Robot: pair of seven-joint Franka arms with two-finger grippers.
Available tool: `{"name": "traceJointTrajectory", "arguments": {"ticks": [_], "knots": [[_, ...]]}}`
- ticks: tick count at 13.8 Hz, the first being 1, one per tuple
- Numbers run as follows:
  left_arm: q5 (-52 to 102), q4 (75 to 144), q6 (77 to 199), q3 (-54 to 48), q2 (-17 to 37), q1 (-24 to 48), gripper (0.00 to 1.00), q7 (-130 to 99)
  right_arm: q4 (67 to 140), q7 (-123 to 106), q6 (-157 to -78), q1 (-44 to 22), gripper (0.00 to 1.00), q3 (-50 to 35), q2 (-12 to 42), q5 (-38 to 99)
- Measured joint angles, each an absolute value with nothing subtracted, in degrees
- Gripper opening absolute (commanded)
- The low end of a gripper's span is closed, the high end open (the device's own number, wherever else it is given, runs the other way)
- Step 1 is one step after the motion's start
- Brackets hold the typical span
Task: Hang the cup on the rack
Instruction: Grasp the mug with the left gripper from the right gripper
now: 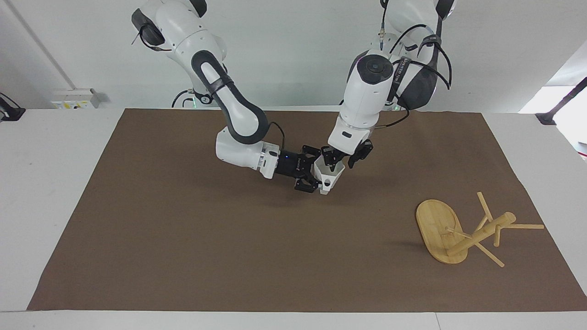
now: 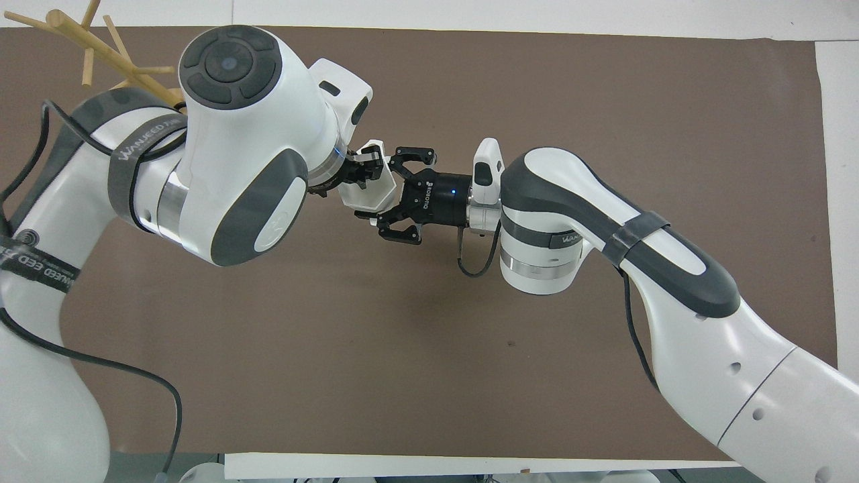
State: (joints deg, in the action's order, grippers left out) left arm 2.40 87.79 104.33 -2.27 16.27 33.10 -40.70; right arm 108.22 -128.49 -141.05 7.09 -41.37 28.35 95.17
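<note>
The white faceted cup (image 1: 331,177) is held off the mat at mid-table, rim up and handle facing away from the robots; it also shows in the overhead view (image 2: 368,196). My right gripper (image 1: 316,174) reaches in sideways and is shut on the cup. My left gripper (image 1: 343,160) comes down from above, open, with one finger inside the rim and the other outside it. The bamboo rack (image 1: 463,236) stands upright, farther from the robots, toward the left arm's end; its post and pegs (image 2: 87,41) show in the overhead view.
A brown mat (image 1: 183,238) covers the table. The rack's oval base (image 1: 434,224) lies flat, with pegs pointing outward from the upright post. The left arm's bulk hides part of the cup from above.
</note>
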Motion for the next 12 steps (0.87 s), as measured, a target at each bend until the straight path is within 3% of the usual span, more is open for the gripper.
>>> {"name": "traceJointTrajectory", "arguments": {"ticks": [7, 8, 9, 10, 12], "knots": [[4.35, 88.79, 104.85, -1.69, 15.75, 33.38, 0.0, -44.61, 108.21, -128.45, -141.92, 7.52, 0.0, -41.57, 28.17, 95.34], [4.35, 88.81, 104.85, -1.68, 15.74, 33.38, 0.0, -44.68, 108.21, -128.45, -141.94, 7.52, 0.09, -41.59, 28.17, 95.34], [4.35, 88.82, 104.85, -1.68, 15.73, 33.38, 0.0, -44.72, 108.21, -128.45, -141.94, 7.52, 0.63, -41.59, 28.17, 95.34], [4.35, 88.82, 104.85, -1.68, 15.72, 33.38, 0.0, -44.74, 108.21, -128.45, -141.96, 7.53, 0.97, -41.6, 28.17, 95.34], [4.39, 88.8, 104.95, -1.74, 15.71, 33.41, 0.0, -44.74, 108.24, -128.44, -142.01, 7.54, 1.0, -41.68, 28.17, 95.47]]}}
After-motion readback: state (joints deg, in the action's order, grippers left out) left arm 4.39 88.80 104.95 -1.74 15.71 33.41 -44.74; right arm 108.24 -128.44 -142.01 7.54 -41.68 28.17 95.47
